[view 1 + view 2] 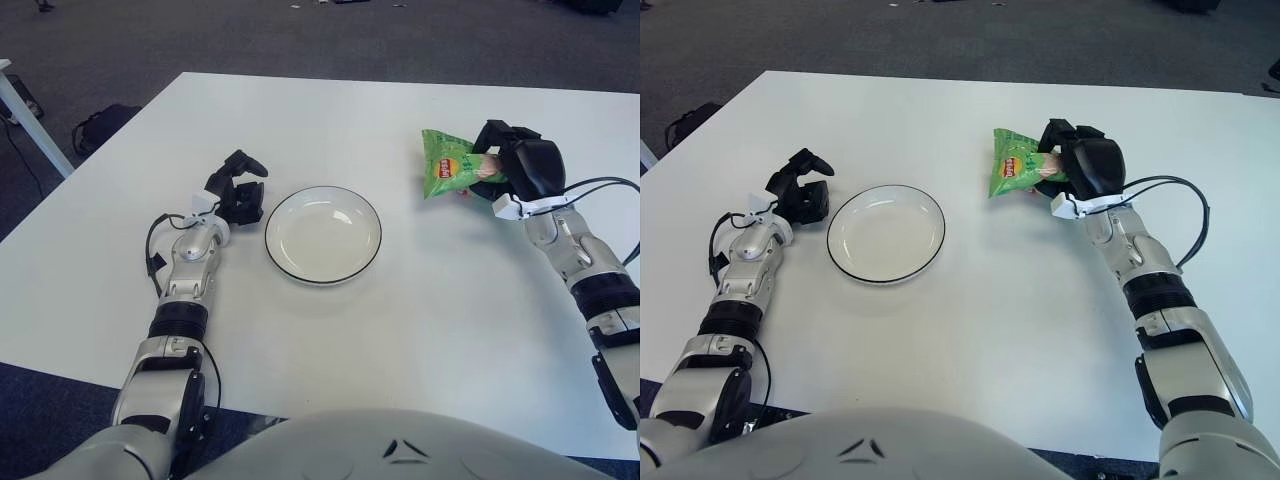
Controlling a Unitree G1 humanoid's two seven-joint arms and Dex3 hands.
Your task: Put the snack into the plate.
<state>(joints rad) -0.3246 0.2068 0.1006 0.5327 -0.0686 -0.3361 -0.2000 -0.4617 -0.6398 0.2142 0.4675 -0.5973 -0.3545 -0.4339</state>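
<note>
Green foil marks the snack (447, 164), a small crinkled bag with a red-and-yellow logo patch on its face; the lettering is too small to read, though it may be a chip brand. In the left eye view the right hand (520, 167) has its black fingers (493, 131) clamped on the bag's right edge, so the pack juts out to the left of them, tilted with its top corner up. It looks lifted clear of the white desk (420, 300), but I cannot say so for sure from this angle. The plate (323, 234), white with a thin dark rim, sits well to the left of those fingers and lower in the view, apart from the bag. The left hand (236, 190) shows just beside the plate's left rim, its fingers loosely curled around nothing.

From the right eye view, the snack (1016, 165) again sticks out leftward from the right hand (1080, 167), whose fingers close over its right end. A black cable (1185, 210) loops along the right forearm. The plate (886, 233) lies between the two hands, closer to the left hand (802, 195).
</note>
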